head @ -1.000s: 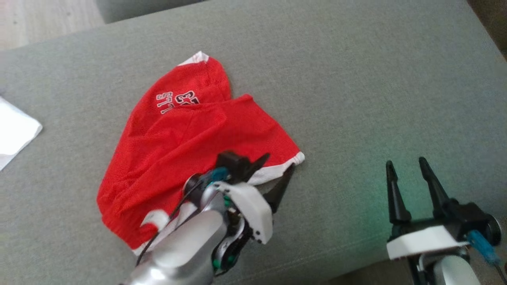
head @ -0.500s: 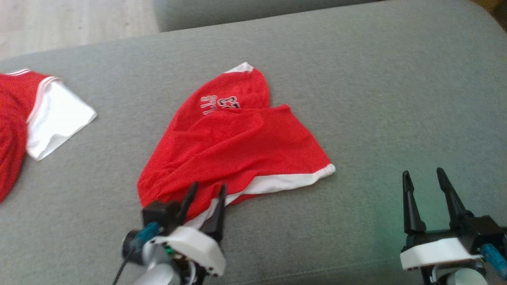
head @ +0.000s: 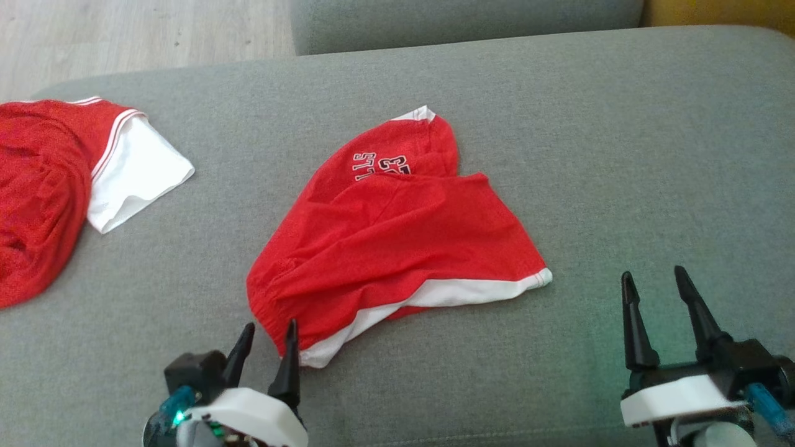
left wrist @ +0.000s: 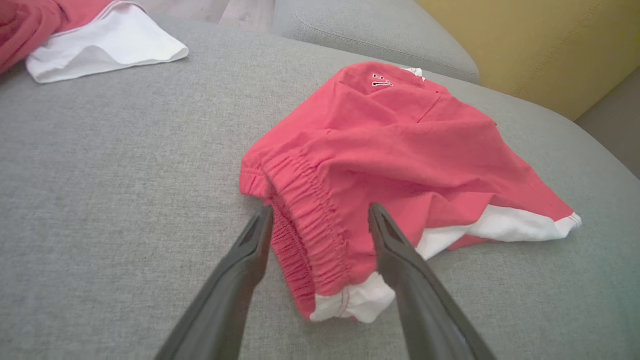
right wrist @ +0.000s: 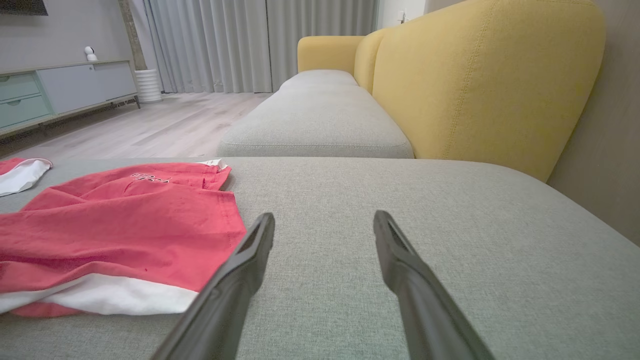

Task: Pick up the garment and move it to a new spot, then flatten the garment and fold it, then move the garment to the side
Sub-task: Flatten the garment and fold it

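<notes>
**Stock on the sofa: one pair of shorts awaiting handling**

1. Grey woven-fabric sofa seat [head: 621, 155]. Broad, flat and soft; it carries every item below. A mustard-yellow upholstered backrest [right wrist: 480, 85] rises along its far side in the right wrist view.

2. Red knit garment with a white sleeve or lining [head: 43, 186]. It lies bunched at the seat's left end, well apart from item 3.

3. Red mesh shorts with white hem trim [head: 397, 242], the task's thing. They lie mid-seat, rumpled and partly doubled over, with white lettering [head: 382, 166] showing at the far end. Judged light, limp and non-slippery, so they will sag and crease from any single pinch. Best hold is probably the gathered elastic waistband [left wrist: 305, 220], the thickest edge, which faces the robot at the near left. The white hem band [head: 472, 292] offers a second corner for spreading.

4. Right claw [head: 653, 279]. Its fingers stand apart and empty over bare cushion, near the hem corner.

5. Left claw [head: 269, 332]. Its fingers are spread wide, one on either side of the waistband corner, with nothing clamped.
</notes>
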